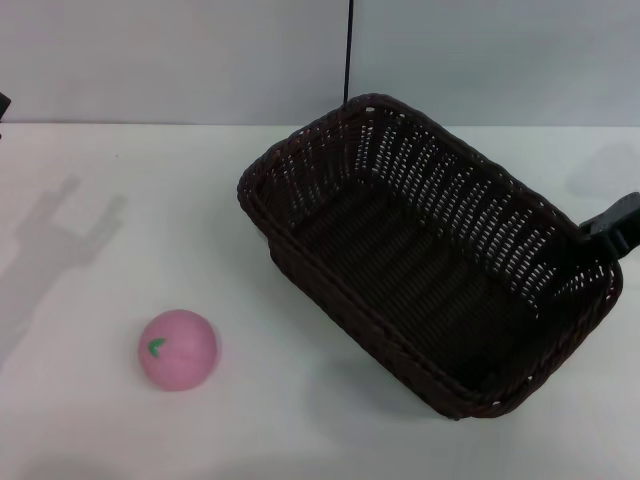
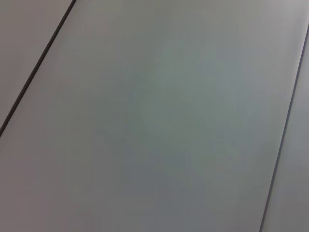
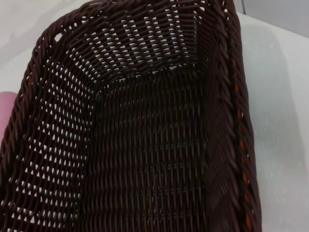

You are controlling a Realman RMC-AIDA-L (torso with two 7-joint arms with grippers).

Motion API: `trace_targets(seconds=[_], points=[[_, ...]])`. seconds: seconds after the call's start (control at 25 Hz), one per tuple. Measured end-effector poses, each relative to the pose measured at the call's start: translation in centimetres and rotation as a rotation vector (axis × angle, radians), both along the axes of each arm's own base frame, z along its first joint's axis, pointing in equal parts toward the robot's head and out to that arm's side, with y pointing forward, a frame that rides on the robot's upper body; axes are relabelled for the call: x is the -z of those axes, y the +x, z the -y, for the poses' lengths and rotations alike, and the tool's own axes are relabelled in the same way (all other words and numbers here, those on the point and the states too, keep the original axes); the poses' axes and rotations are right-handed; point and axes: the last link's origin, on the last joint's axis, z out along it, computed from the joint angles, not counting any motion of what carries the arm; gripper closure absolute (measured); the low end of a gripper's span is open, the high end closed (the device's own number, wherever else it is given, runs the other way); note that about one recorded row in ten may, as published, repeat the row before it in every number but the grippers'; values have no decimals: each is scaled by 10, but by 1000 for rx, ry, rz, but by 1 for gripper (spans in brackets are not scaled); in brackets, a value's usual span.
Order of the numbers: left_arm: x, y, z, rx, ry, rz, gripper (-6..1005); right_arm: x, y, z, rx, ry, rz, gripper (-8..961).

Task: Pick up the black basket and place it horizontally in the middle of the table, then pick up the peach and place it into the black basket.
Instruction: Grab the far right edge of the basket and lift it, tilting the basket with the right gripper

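Head view: right gripper [image 1: 603, 232] at rim of the black basket [image 1: 425, 255], fingers hidden, grip state cannot tell. Basket lies diagonal, not yet horizontal. Peach [image 1: 178, 349] far across the table [image 1: 120, 200], still outside.

Dark woven black basket [image 1: 420, 255] sits diagonally across the center-right of the frame, open side up, tipped a bit. Little pink peach [image 1: 178, 348] is lower left on the white worktop [image 1: 150, 200], well apart.
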Motion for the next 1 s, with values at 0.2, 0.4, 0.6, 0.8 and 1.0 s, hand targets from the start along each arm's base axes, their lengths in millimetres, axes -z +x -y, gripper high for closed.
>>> trace_targets(seconds=[0.2, 0.4, 0.6, 0.8, 1.0], points=[[0, 0, 0, -1, 0, 2, 206, -4, 2, 2, 0, 26, -20, 756], [0, 0, 0, 0, 0, 2, 206, -16, -4, 6, -29, 71, -137, 756], [-1, 1, -1, 2, 1, 4, 206, -27, -14, 14, -76, 90, -259, 757], [-1, 1, -1, 4, 3, 5, 207, -38, -23, 20, -150, 115, -362, 757], [-1, 1, -1, 5, 4, 7, 207, -57, -31, 24, -247, 144, -402, 757]])
